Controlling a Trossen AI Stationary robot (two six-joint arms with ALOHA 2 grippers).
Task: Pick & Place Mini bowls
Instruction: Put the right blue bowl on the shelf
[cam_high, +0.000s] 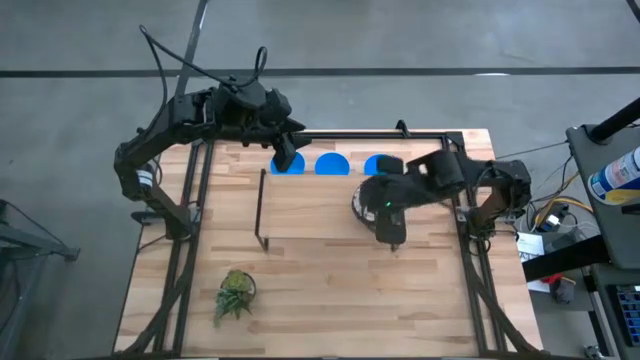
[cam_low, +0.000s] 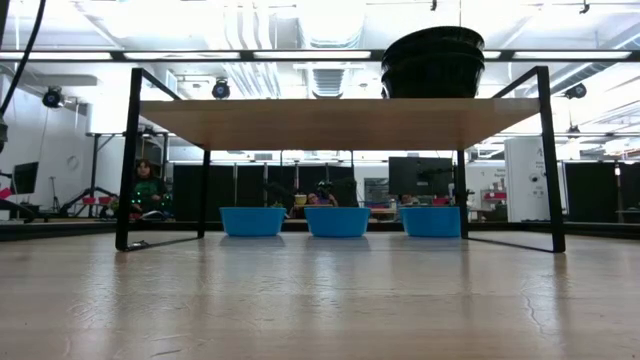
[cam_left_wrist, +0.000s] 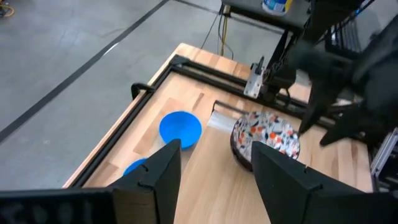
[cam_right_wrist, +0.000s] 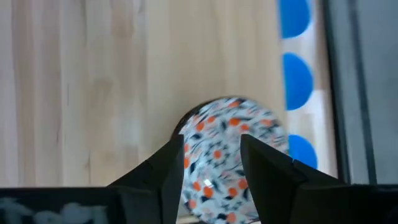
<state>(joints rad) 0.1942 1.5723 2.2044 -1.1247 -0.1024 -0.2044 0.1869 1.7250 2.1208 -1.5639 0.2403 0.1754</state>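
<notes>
Right gripper (cam_right_wrist: 211, 163), fingers part open, was closing on the patterned bowls (cam_right_wrist: 231, 149) stacked on the shelf (cam_high: 300, 215); probably rigid, breakable, best pinched at the rim. Left gripper (cam_left_wrist: 214, 167) hung released.

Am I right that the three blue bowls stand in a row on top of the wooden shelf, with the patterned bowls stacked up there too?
Not quite: the blue bowls stand in a row on the table under the wooden shelf, not on top of it, as the low view shows. The patterned bowls are indeed stacked on the shelf, with the right gripper closing on them.
</notes>
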